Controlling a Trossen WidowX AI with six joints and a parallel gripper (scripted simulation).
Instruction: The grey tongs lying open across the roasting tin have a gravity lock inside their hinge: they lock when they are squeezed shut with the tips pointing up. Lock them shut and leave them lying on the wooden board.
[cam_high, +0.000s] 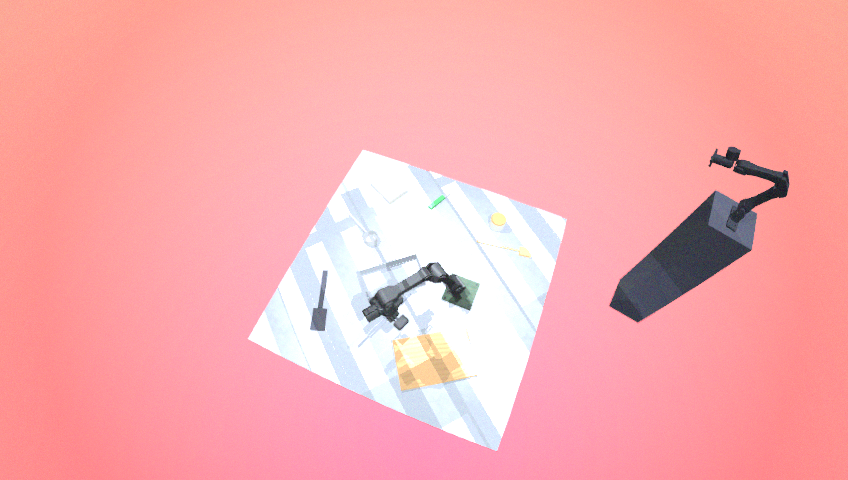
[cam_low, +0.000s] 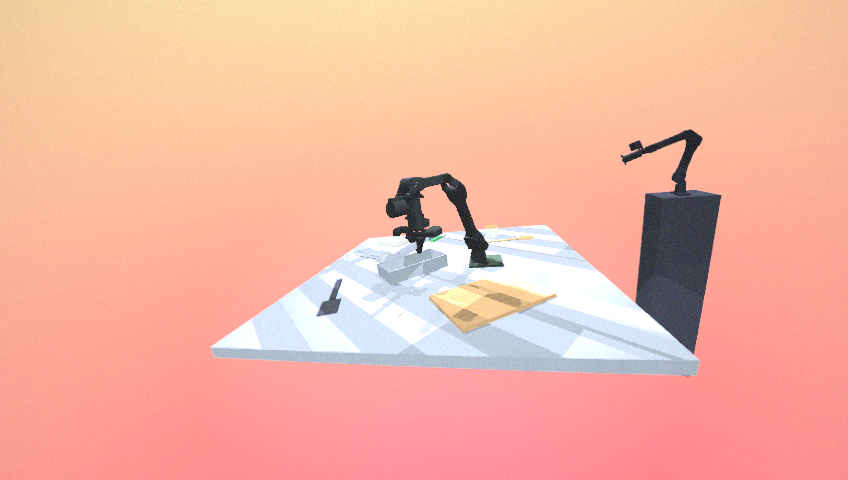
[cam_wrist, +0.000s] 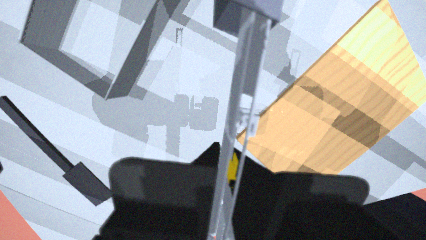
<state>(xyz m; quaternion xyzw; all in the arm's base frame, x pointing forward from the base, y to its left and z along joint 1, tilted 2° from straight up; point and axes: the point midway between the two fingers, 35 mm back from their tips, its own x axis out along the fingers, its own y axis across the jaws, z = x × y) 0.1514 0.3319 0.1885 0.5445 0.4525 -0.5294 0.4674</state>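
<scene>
My gripper (cam_low: 419, 250) (cam_wrist: 228, 154) is shut on the grey tongs (cam_low: 401, 254) (cam_wrist: 241, 75). The tongs are held in the air, their two arms squeezed close together. The dark hinge block is at the top of the wrist view, and the tip end runs out of its bottom edge. Whether the lock has caught cannot be seen. The roasting tin (cam_high: 403, 262) (cam_low: 411, 271) (cam_wrist: 82, 82) stands on the table behind the gripper. The wooden board (cam_high: 429, 364) (cam_low: 493, 303) (cam_wrist: 300, 135) lies bare, to the right and front of the gripper.
A black spatula (cam_high: 318, 319) (cam_low: 329, 306) (cam_wrist: 86, 183) lies at the left. A whisk (cam_high: 370, 239) lies behind the tin. A green object (cam_high: 437, 202) and a jar with an orange lid (cam_high: 498, 220) are at the back. A second arm stands on a dark pedestal (cam_high: 684, 255) (cam_low: 675, 255) off the table.
</scene>
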